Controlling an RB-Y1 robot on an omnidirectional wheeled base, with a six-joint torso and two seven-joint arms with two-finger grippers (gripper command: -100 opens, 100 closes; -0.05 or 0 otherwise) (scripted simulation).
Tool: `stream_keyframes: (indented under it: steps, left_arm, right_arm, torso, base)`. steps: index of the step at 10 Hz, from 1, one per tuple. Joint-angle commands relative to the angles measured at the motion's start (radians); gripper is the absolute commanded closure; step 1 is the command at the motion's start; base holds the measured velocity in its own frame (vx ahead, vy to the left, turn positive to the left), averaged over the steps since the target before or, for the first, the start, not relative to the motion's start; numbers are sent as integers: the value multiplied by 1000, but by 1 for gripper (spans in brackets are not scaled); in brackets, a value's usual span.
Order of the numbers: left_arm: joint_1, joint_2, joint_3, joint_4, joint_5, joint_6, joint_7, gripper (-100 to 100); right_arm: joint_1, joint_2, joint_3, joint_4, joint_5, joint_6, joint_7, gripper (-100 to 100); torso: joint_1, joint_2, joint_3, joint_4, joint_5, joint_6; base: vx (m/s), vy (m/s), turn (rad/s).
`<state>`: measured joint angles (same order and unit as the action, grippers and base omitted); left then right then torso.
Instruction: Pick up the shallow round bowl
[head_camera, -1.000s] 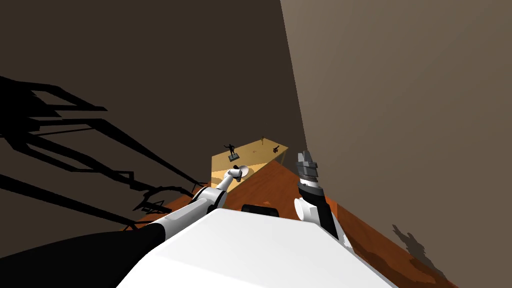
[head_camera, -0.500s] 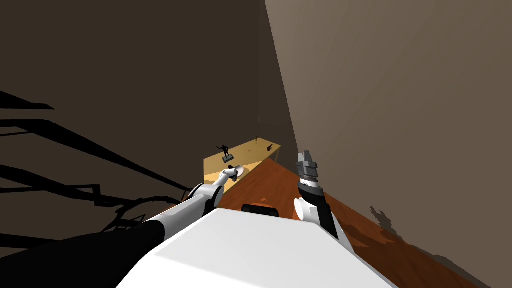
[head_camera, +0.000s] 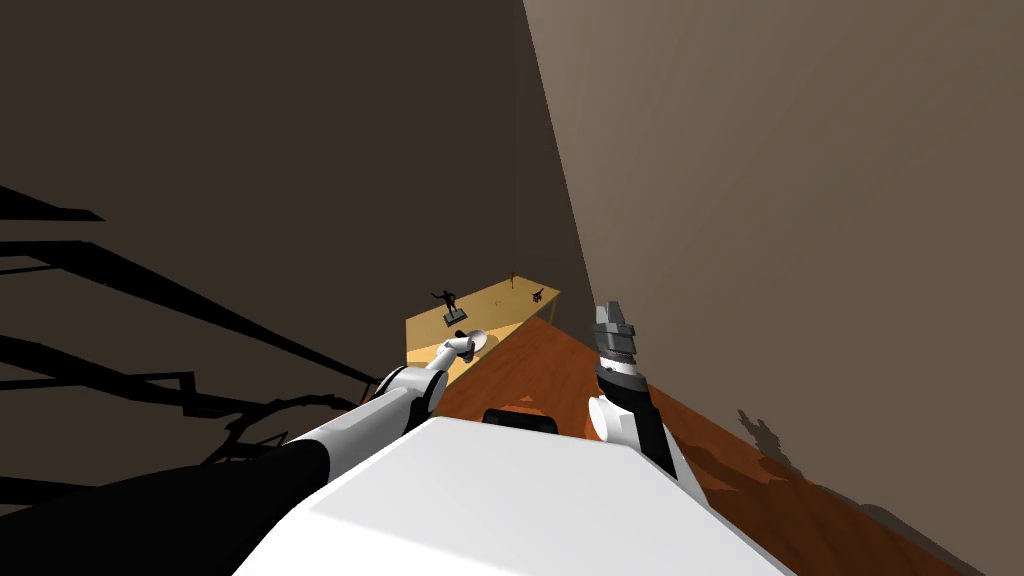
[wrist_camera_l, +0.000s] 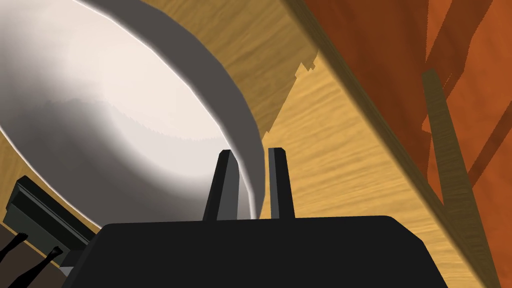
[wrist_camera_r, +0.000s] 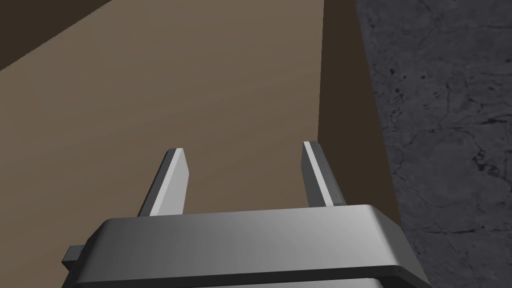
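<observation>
The left wrist view showed the left gripper (wrist_camera_l: 251, 167) clenched on the bowl (wrist_camera_l: 115, 100) rim, one finger inside, one outside (the head view made it a small pale disc). The bowl was at the table (wrist_camera_l: 330, 150) near edge, bare wood beside it and a figurine (head_camera: 452, 304) behind. The right gripper (wrist_camera_r: 245, 172) hung splayed, well apart
</observation>
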<state>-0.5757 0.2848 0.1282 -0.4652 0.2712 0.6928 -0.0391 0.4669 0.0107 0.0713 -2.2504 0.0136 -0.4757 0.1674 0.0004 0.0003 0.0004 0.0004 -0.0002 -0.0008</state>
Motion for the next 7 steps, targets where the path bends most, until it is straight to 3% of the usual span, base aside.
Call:
stream_keyframes:
  steps: [1,2,3,4,5,7]
  left_arm:
    - [0,0,0,0,0,0,0,100]
    - [0,0,0,0,0,0,0,100]
    - [1,0,0,1,0,1,0,0]
    - [10,-21,-23,-34,-17,20,8,100]
    - [28,-47,-50,-85,-36,48,21,100]
    - [28,-47,-50,-75,-36,48,21,100]
  right_arm:
    - [0,0,0,0,0,0,0,0]
    - [0,0,0,0,0,0,0,0]
    - [0,0,0,0,0,0,0,0]
    - [0,0,0,0,0,0,0,0]
    - [0,0,0,0,0,0,0,0]
    - [0,0,0,0,0,0,0,0]
  torso:
    - [0,0,0,0,0,0]
    - [0,0,0,0,0,0]
    - [0,0,0,1,0,0]
    - [0,1,1,1,0,0]
    - [1,-1,0,1,-1,-1]
    - [2,-3,-1,0,0,0]
  base:
    - [0,0,0]
    - [0,0,0]
    - [0,0,0]
    - [36,29,242]
    - [75,47,358]
    - [38,24,60]
